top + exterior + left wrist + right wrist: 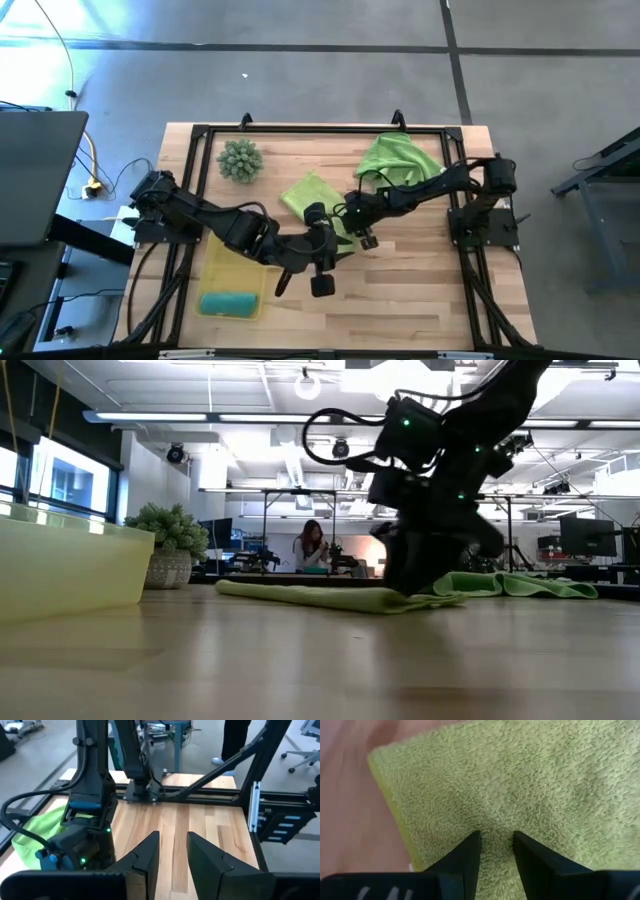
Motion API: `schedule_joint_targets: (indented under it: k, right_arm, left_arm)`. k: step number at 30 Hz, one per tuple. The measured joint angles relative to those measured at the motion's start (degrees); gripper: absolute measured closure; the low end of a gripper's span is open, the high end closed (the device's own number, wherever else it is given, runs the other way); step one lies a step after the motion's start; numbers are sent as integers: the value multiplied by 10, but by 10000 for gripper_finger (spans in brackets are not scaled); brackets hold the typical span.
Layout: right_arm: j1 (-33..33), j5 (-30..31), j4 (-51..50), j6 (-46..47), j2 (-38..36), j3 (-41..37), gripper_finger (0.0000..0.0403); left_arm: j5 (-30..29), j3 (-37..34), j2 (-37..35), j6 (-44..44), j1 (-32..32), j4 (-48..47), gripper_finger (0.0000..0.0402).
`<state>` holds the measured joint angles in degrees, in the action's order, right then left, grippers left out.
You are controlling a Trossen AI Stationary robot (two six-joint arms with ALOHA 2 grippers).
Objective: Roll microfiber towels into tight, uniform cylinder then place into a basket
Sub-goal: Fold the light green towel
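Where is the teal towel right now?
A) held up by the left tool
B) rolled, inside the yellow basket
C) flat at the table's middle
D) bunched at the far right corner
B: the high view shows the rolled teal towel lying at the near end of the yellow basket, while both lime towels are out on the table.

Teal rolled towel (230, 303) in yellow basket (222, 262), lime towels (310, 192) flat

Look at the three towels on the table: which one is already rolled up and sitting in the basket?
The teal towel: it lies rolled in the yellow basket. The two lime green towels are outside it, one flat at the right gripper, one crumpled at the far edge.
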<state>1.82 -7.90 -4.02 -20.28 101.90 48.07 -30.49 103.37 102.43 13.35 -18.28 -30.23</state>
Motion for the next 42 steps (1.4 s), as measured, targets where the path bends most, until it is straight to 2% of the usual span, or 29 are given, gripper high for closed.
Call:
schedule_joint_targets:
  k: [6, 9, 17, 22, 29, 33, 37, 42]
  right_arm:
    - [-1, -2, 119, 197, 39, 0, 289]
    - [-1, -12, 125, 213, 31, -2, 289]
    - [2, -5, 109, 126, -37, -3, 289]
    - [9, 8, 124, 57, -48, -2, 289]
    - [11, 58, 125, -38, -49, -2, 289]
    - [17, 64, 148, 4, -47, -2, 289]
    - [26, 64, 189, 46, -46, -2, 289]
    - [31, 64, 243, 49, -46, -2, 289]
  left_arm:
    - [-4, 0, -6, 27, 1, -17, 314]
    - [-4, 0, -5, -5, 1, -17, 314]
    - [-6, 0, -2, -15, 14, 0, 314]
    - [-2, 0, -2, -14, 29, 24, 314]
    - [1, 0, -2, -15, 46, 43, 314]
    - [1, 0, -2, -15, 51, 50, 314]
    - [-17, 0, -2, -24, 59, 119, 314]
    - [15, 0, -2, -82, 65, 122, 314]
